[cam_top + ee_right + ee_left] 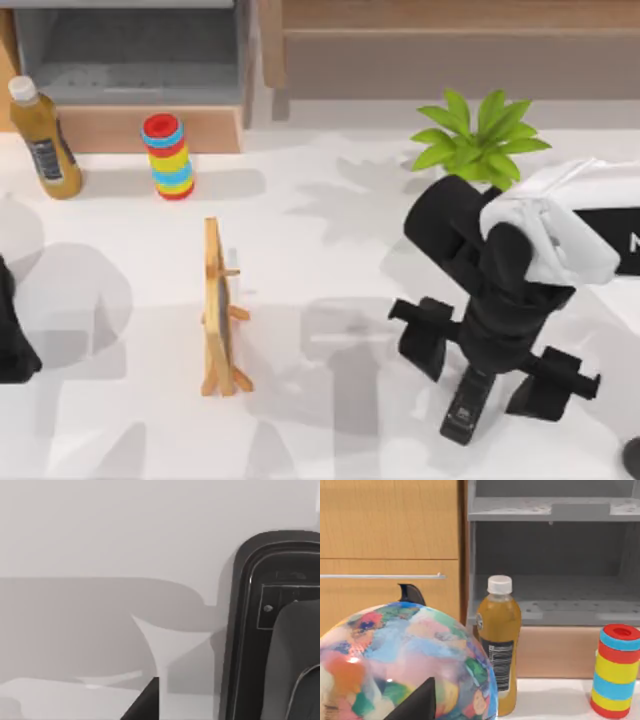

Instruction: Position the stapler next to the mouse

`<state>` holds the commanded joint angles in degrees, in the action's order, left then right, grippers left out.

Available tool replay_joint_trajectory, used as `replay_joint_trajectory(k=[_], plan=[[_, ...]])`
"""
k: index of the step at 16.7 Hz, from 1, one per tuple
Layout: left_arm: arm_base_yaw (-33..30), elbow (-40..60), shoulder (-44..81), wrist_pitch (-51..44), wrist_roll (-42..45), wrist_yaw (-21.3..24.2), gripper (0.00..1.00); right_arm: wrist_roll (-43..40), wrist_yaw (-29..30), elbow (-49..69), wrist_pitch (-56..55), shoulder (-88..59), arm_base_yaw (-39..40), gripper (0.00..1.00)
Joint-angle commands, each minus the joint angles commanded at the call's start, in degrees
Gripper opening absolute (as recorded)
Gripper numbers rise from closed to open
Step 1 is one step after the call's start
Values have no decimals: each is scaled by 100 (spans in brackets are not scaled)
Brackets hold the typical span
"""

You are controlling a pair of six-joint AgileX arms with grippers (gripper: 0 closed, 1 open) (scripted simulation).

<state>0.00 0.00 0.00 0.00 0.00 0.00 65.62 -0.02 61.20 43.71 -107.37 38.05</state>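
Fingers point(420, 338) spread wide apart, holding nothing, on the right gripper point(488, 365), one to each side of the stapler point(466, 408) and not yet touching it. Hangs low over the near right part of the white tabletop point(330, 240). Lying flat beneath it, the slim black stapler, its long axis running roughly near to far, one end poking out toward the near edge. Seen close in the right wrist view as a glossy rounded black end point(242, 630) resting on the white surface.

Well apart from it, at the near right corner, a dark rounded sliver of the mouse point(632, 458).

Likely handling: stiff, hard-cased, fairly hefty for its size, not fragile, with smooth sides that may slip. Best taken across the two narrow long sides, near the middle of its length, to stop it swinging in the hold. Squeezing top to bottom probably unwise, since the hinged arm could give.

Parked at the tabletop's left edge, the left arm point(12, 335).

Farther back, left of centre, a small wooden easel point(220, 320). Beyond that, a stack of coloured rings point(168, 157), an amber bottle point(45, 140) with a white cap, and, toward the right, a green plant point(478, 135).
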Motion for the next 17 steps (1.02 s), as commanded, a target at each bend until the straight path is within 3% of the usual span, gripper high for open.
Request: replay_joint_trajectory(k=[7, 17], plan=[[0, 0, 0, 0, 0, 0, 100, 0, 0, 0, 0, 0, 0, 2], [0, 0, 0, 0, 0, 0, 100, 5, 2, 13, 19, 17, -8, 0]])
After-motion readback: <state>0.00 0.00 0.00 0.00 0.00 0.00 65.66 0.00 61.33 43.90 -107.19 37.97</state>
